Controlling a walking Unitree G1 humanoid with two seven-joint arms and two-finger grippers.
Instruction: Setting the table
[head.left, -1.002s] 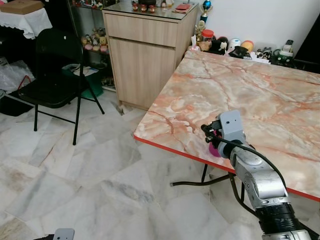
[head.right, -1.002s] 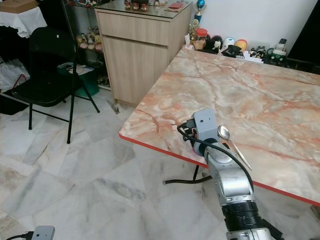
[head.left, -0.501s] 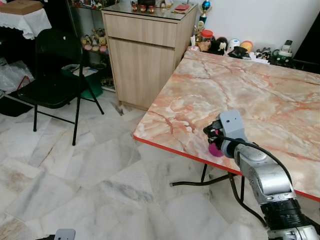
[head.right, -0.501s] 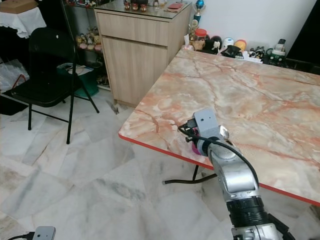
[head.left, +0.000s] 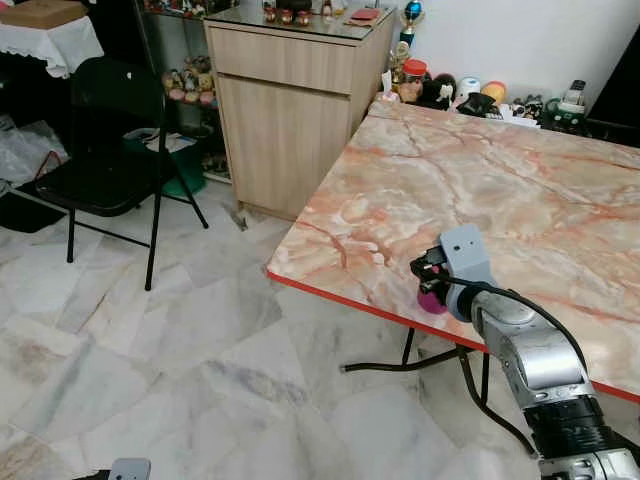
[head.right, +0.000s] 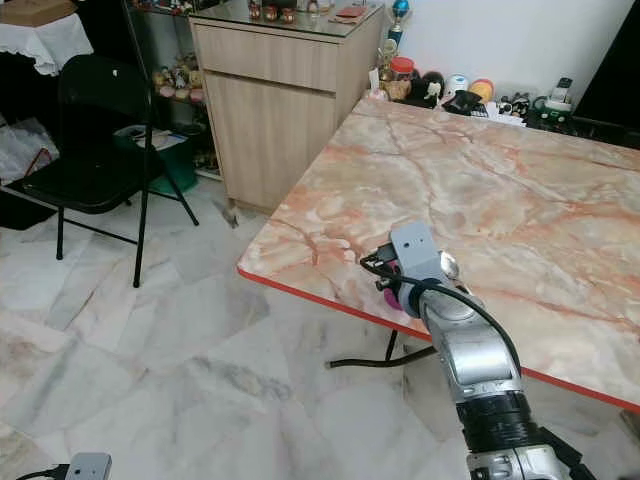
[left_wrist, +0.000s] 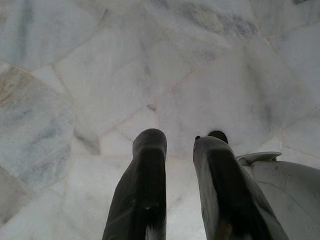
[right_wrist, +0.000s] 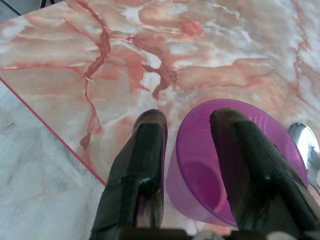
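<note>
The fingers (right_wrist: 142, 165) of the right gripper (right_wrist: 187, 120) stood a little apart astride the rim of a purple cup (right_wrist: 200, 175), one finger outside its wall and the other inside the bowl, so that the wall of the cup was between them. The cup sat upright at the near edge of the table (head.left: 500, 190), close to its red border and not far from the corner. A metal spoon (head.right: 449, 265) lay on the table just beside the cup, on the side away from the corner, its bowl close to the cup's rim. The table top was marble-patterned in pink, orange and cream. At its far edge, against the white wall, stood a row of small toys and jars (head.left: 470, 95). Beyond the corner of the table stood a wooden cabinet (head.left: 290, 110), and further to the left a black folding chair (head.left: 105, 150) on the pale marble floor (head.left: 180, 340). The left gripper (left_wrist: 180, 150) hung low over that floor, its two fingers slightly parted and holding nothing.
</note>
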